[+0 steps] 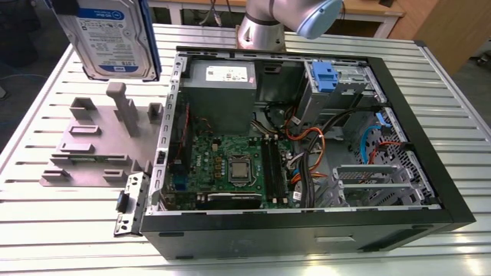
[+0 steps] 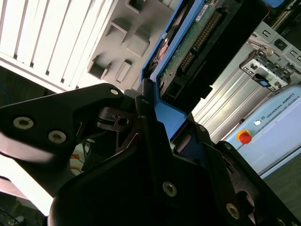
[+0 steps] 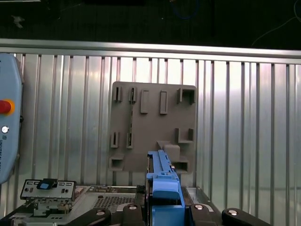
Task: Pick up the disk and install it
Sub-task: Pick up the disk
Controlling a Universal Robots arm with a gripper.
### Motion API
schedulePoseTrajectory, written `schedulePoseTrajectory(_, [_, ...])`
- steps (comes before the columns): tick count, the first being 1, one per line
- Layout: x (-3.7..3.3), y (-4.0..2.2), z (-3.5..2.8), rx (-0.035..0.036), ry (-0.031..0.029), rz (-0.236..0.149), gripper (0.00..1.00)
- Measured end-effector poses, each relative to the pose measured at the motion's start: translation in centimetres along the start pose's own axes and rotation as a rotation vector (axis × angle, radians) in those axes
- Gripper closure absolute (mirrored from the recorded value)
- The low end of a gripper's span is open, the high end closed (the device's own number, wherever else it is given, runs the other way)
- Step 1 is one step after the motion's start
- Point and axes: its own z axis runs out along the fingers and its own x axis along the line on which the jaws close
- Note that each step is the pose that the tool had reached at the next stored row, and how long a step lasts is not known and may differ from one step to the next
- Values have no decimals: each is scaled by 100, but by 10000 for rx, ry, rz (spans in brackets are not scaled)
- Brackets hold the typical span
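The disk (image 1: 107, 40), a silver drive with a white-and-blue label and blue rail, hangs in the air above the grey slotted stand (image 1: 100, 144), at the exterior view's upper left. In the second wrist view my gripper (image 2: 153, 110) is shut on the blue rail of the disk (image 2: 197, 37), whose circuit-board side faces the camera. The first wrist view looks down along the disk's blue edge (image 3: 162, 181), clamped in the gripper (image 3: 164, 207), with the stand (image 3: 153, 127) on the table below it.
An open computer case (image 1: 429, 144) lies on the slatted metal table (image 1: 46, 230), to the exterior view's right of the stand. Inside are a grey power-supply box (image 1: 221, 86), a motherboard (image 1: 230, 167) and a blue drive bay (image 1: 326, 77). The arm's base (image 1: 265, 29) stands behind the case.
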Motion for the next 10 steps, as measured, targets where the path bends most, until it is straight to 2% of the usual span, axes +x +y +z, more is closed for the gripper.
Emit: schedulePoseTrajectory(10, [1, -80, -2, 0, -1, 0, 64])
